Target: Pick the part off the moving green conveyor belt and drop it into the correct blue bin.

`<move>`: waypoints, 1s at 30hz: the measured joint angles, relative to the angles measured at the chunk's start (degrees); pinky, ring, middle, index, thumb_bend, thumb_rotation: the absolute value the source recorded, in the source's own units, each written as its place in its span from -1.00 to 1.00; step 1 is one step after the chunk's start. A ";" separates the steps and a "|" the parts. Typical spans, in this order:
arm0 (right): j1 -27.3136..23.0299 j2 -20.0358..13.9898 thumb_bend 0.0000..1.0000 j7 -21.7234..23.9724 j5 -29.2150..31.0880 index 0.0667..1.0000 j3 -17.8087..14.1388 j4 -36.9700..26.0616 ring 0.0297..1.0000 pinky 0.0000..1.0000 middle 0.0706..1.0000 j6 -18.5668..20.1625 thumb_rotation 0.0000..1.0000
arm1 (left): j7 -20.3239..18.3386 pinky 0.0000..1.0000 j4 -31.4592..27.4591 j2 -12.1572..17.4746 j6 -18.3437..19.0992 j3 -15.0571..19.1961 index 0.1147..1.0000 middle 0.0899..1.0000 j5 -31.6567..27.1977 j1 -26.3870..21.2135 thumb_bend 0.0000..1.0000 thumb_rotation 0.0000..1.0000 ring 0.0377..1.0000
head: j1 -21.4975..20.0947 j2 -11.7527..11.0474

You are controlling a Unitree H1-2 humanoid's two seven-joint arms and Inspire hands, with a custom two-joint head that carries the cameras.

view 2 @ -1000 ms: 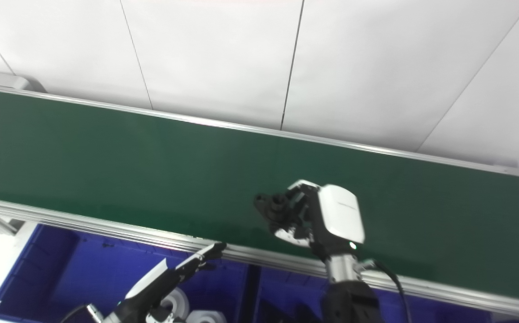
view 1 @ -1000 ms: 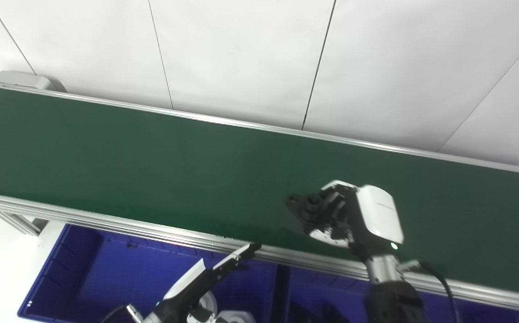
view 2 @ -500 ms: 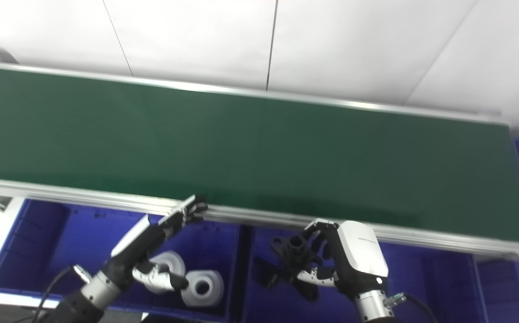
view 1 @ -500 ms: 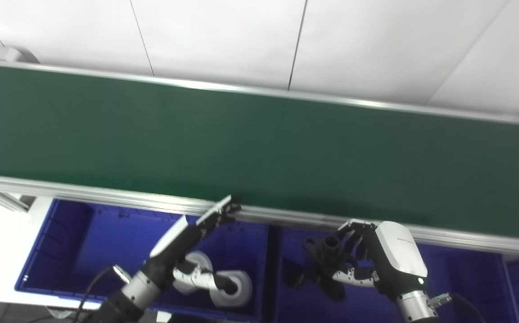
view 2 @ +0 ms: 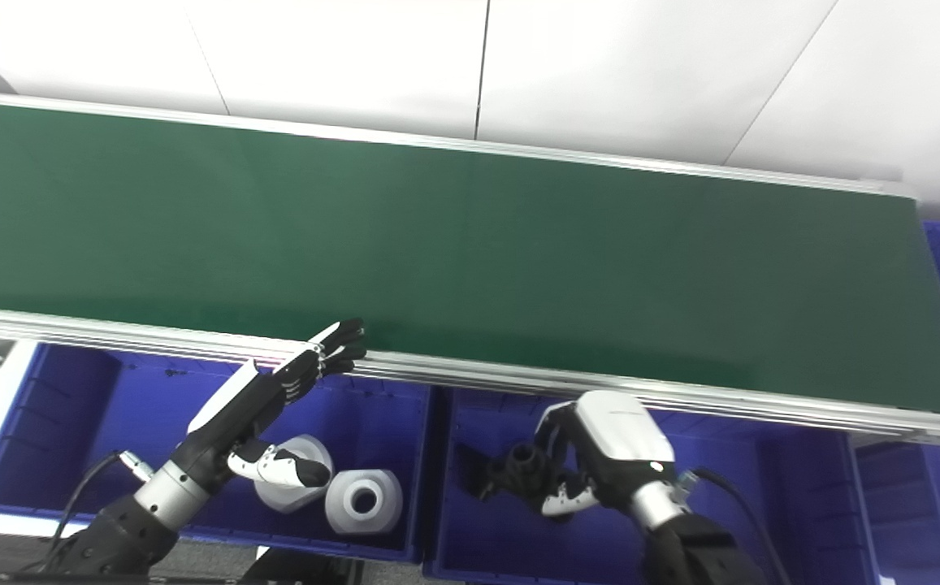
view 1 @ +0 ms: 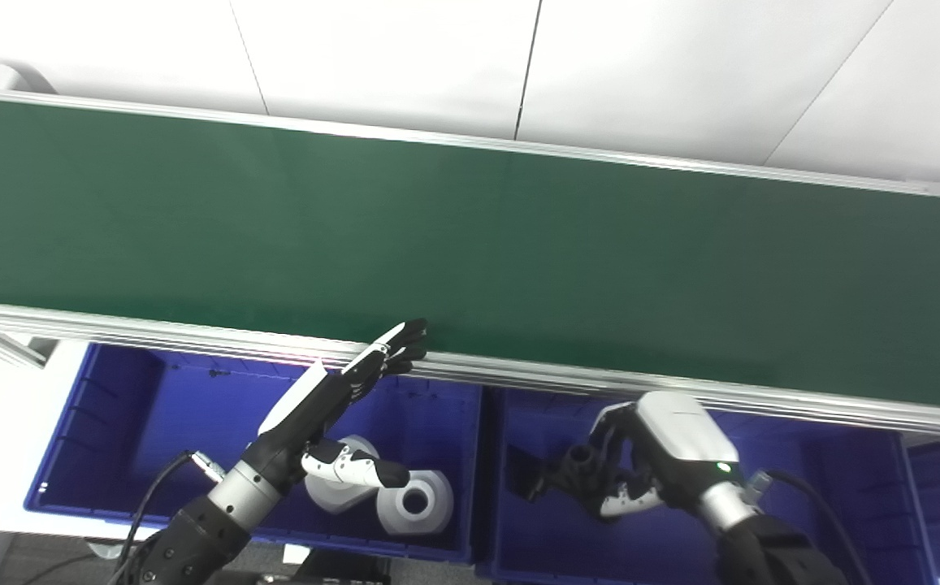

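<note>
While right hand (view 2: pixel 599 463) grips, part (view 2: pixel 510 475) points left.

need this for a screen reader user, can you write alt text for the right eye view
The robot's right hand holds a black part low inside a blue bin, below a bare green conveyor belt. The left hand is open, fingers extended, over the neighbouring blue bin, which holds two white parts.
</note>
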 measured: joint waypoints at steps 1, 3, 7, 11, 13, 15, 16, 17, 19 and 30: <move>-0.52 -0.02 0.04 2.93 -0.59 0.63 0.65 0.04 0.58 0.46 0.64 1.24 0.32 | -0.09 0.76 -0.60 0.02 0.07 0.10 0.93 0.93 -0.01 0.02 1.00 0.24 0.81 | 0.00 0.09; -0.81 -0.02 0.19 7.01 -1.48 0.77 1.02 -0.13 0.78 0.79 0.78 2.98 0.63 | -0.16 0.75 -1.12 0.02 0.28 0.28 0.92 0.93 -0.02 0.07 1.00 0.24 0.81 | -0.09 0.09; 0.00 -0.04 0.38 9.96 -2.22 0.86 0.40 -2.44 0.91 0.98 0.91 5.21 0.92 | -0.26 0.76 -1.11 0.03 1.35 0.60 0.92 0.92 0.00 0.26 1.00 0.24 0.80 | 0.17 -0.09; 2.10 0.33 0.52 9.95 -0.55 0.92 -1.56 -6.46 0.96 1.00 0.97 5.30 1.00 | -0.47 0.77 -1.13 0.01 1.54 0.59 0.92 0.93 0.05 0.64 1.00 0.24 0.82 | 0.70 0.00; 3.45 0.76 0.57 9.91 0.08 0.96 -2.42 -8.85 0.97 1.00 0.99 5.32 1.00 | -0.49 0.76 -1.15 -0.01 1.54 0.59 0.91 0.93 0.04 0.82 1.00 0.23 0.81 | 0.88 -0.09; 5.27 1.49 0.56 9.61 0.77 0.91 -3.10 -11.45 0.92 0.94 0.94 5.31 0.86 | -0.50 0.76 -1.16 -0.01 1.54 0.59 0.91 0.93 0.04 1.01 1.00 0.22 0.81 | 1.14 -0.44; 6.56 2.21 0.56 8.65 1.45 0.91 -3.57 -13.32 0.91 0.93 0.93 5.26 0.84 | -0.50 0.76 -1.18 -0.03 1.54 0.60 0.91 0.93 0.04 1.16 1.00 0.22 0.81 | 1.14 -0.44; 7.75 3.05 0.57 7.26 2.39 0.89 -4.11 -14.91 0.87 0.85 0.90 5.11 0.78 | -0.50 0.76 -1.18 -0.03 1.53 0.59 0.91 0.93 0.04 1.19 1.00 0.22 0.81 | 1.23 -0.79; 10.07 4.93 0.59 4.47 4.88 0.89 -5.31 -16.81 0.81 0.70 0.86 4.57 0.73 | -0.51 0.76 -1.18 -0.02 1.52 0.59 0.91 0.93 0.06 1.23 1.00 0.23 0.82 | 1.32 -1.05; 17.88 10.94 0.77 -11.13 24.14 0.93 -10.85 -11.12 0.66 0.53 0.79 -8.99 0.38 | -0.51 0.78 -0.85 -0.08 1.23 0.59 0.91 0.94 0.96 1.59 1.00 0.21 0.83 | 2.72 -2.63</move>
